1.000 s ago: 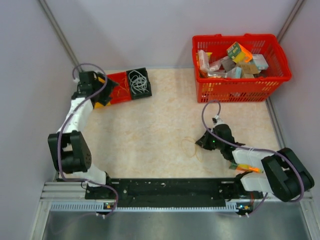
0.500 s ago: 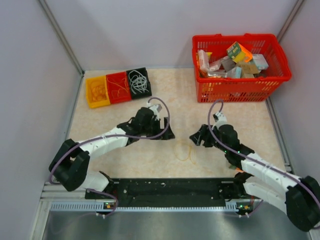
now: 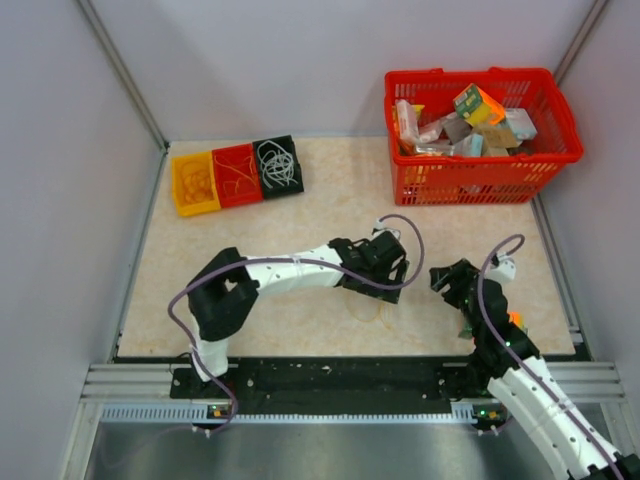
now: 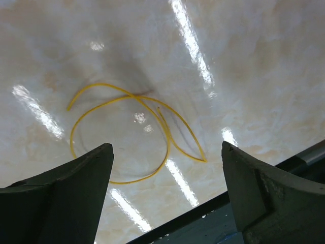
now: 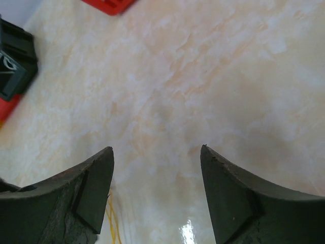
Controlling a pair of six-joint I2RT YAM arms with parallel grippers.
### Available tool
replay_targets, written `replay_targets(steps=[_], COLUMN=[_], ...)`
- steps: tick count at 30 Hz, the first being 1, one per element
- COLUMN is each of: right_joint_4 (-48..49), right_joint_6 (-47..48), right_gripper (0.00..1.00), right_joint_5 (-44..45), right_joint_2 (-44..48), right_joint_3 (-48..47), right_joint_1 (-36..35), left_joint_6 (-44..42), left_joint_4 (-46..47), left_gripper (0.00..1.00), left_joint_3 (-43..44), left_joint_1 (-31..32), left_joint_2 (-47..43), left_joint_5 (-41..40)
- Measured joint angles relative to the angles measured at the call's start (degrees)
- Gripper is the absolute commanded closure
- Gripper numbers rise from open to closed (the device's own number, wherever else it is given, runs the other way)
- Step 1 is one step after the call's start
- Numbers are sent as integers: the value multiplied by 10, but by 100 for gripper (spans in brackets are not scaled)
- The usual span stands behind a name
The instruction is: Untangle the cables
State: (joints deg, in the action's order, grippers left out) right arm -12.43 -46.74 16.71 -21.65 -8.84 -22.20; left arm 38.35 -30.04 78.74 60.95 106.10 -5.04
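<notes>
One thin yellow-orange cable (image 4: 120, 133) lies loose in a loop on the marble table (image 3: 250, 230), faint in the top view (image 3: 368, 304). My left gripper (image 3: 386, 268) hangs just above it, open (image 4: 166, 147), with nothing between its dark fingers (image 4: 76, 188). My right gripper (image 3: 452, 285) is to the right of the cable, open and empty (image 5: 156, 148); a strand of the cable (image 5: 111, 219) shows beside its left finger. White cables (image 3: 277, 163) sit coiled in a black bin, and thin strands lie in the red bin (image 3: 237, 176).
A yellow bin (image 3: 193, 183) stands beside the red and black ones at the back left. A red basket (image 3: 470, 182) full of boxes and packets is at the back right. The black rail (image 3: 330, 372) runs along the near edge.
My left arm swung from the bins at the back left across to the table's middle, over the yellow-orange cable. My right gripper opened, left that cable on the table and drew back to the right.
</notes>
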Motion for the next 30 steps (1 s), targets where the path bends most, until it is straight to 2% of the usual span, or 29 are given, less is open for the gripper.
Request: replay_targets(steps=[6, 11, 16, 19, 20, 21, 22, 26, 30], right_joint_4=[-31, -40, -39, -38, -39, -39, -38, -38, -34], right_joint_6=[-9, -11, -11, -10, -10, -10, -10, -9, -9], right_gripper=[33, 34, 34, 34, 34, 34, 34, 35, 35], right_joint_5=[29, 30, 29, 29, 29, 28, 28, 27, 26], right_joint_2=[108, 110, 96, 95, 95, 95, 95, 95, 94], right_joint_3=[10, 25, 25, 25, 25, 25, 25, 25, 26], right_joint_1=[1, 2, 2, 2, 2, 2, 2, 2, 2], left_joint_6=[28, 43, 50, 50, 50, 49, 43, 35, 11], left_joint_4=[-65, -91, -102, -105, -107, -109, -113, -116, -104], left_gripper=[19, 30, 36, 58, 72, 81, 99, 100, 100], left_joint_3=[27, 49, 102, 120, 122, 123, 123, 122, 76], left_joint_1=[22, 30, 37, 39, 39, 39, 39, 36, 13], left_joint_2=[71, 94, 121, 138, 142, 146, 149, 148, 115], left_joint_5=[-2, -3, -10, -16, -19, -20, -23, -41, -57])
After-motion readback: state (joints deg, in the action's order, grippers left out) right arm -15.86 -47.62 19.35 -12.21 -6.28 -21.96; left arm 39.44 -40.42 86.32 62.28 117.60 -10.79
